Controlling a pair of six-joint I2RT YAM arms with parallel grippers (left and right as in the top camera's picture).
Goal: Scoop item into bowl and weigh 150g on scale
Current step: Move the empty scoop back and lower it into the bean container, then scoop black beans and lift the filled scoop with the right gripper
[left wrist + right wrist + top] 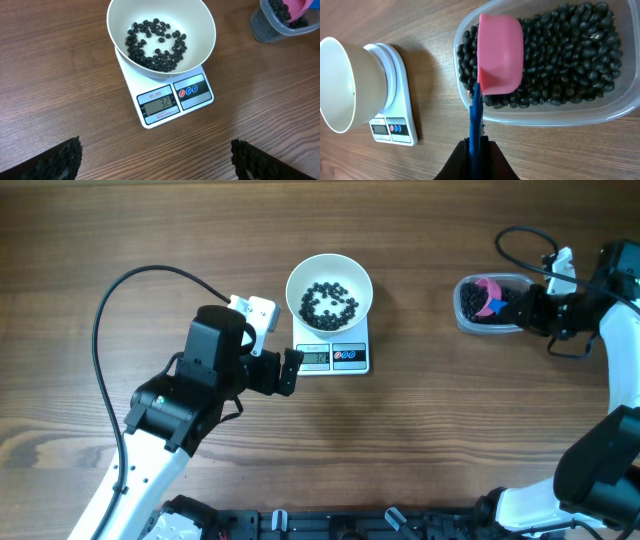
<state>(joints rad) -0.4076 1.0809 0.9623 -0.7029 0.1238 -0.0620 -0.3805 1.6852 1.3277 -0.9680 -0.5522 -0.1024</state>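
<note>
Gripping scoop by its blue handle with right gripper, jaws closed hard on it. Sitting in tub, well right of scale, pink cup down on the beans. Mouth turned away from wrist view, so can't tell fill. Pointing handle-to-cup roughly at scale, cup end leading: looks like a straight leftward carry to bowl, likely no re-aim. Bowl on rear of scale, thin ring of beans inside. Reading 32 on display, so far short of target; probably several more scoops. Left gripper just off scale's front-left corner, spread wide, holding nothing. Nearer to scale, but no tool, so right arm's job. Count: one scale, one bowl, one tub, one scoop, two grippers, two lots of beans (tub heap, bowl layer); single beans too many to count. Risk to watch: clipping bowl rim on arrival and shifting it on scale.
</note>
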